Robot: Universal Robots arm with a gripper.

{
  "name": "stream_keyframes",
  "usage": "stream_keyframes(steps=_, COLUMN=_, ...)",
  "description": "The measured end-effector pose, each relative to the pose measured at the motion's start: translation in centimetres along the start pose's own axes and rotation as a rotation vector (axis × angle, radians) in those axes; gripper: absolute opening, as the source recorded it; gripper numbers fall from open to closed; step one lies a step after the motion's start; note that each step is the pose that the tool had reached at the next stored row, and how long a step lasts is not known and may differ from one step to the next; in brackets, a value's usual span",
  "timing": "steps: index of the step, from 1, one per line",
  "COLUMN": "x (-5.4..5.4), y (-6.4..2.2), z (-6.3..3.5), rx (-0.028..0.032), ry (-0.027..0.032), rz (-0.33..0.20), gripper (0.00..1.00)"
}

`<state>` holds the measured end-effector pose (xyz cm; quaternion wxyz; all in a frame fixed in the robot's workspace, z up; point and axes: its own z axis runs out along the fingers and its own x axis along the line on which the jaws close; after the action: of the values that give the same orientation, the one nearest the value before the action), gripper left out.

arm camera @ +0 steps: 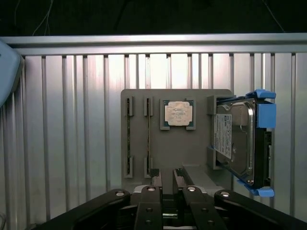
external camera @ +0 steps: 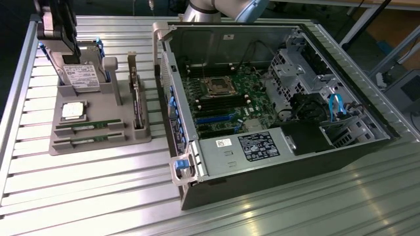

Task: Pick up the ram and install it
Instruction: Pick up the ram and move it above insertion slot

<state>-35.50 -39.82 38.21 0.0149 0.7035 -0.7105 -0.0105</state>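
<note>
Hovering above a matte grey tray (arm camera: pixel 192 151) holding thin green ram (external camera: pixel 88 126) — black end effector (arm camera: pixel 167 177) narrowly parted, empty.

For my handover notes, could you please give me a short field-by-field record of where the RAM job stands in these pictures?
gripper: gripper open, holding nothing, hovering over the gray holder
ram sticks: ram sticks, two, both seated side by side in the holder's slots
processor: processor in its recess beside the sticks
hard drive: hard drive standing on edge in the holder, blue rails on it
computer case: computer case open, at the exterior view's right of the holder
status: no stick picked up yet
</note>
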Motion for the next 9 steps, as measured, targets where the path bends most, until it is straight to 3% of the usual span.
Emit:
stream_keyframes(steps=3, x=0.0, y=0.0, z=0.16, rx=0.0004, ry=-0.0003, rz=0.0, gripper=0.24)
stream_keyframes(steps=9, x=0.0, y=-0.04, z=1.52, rx=0.0001, ry=-0.0001, rz=0.0, gripper=0.24)
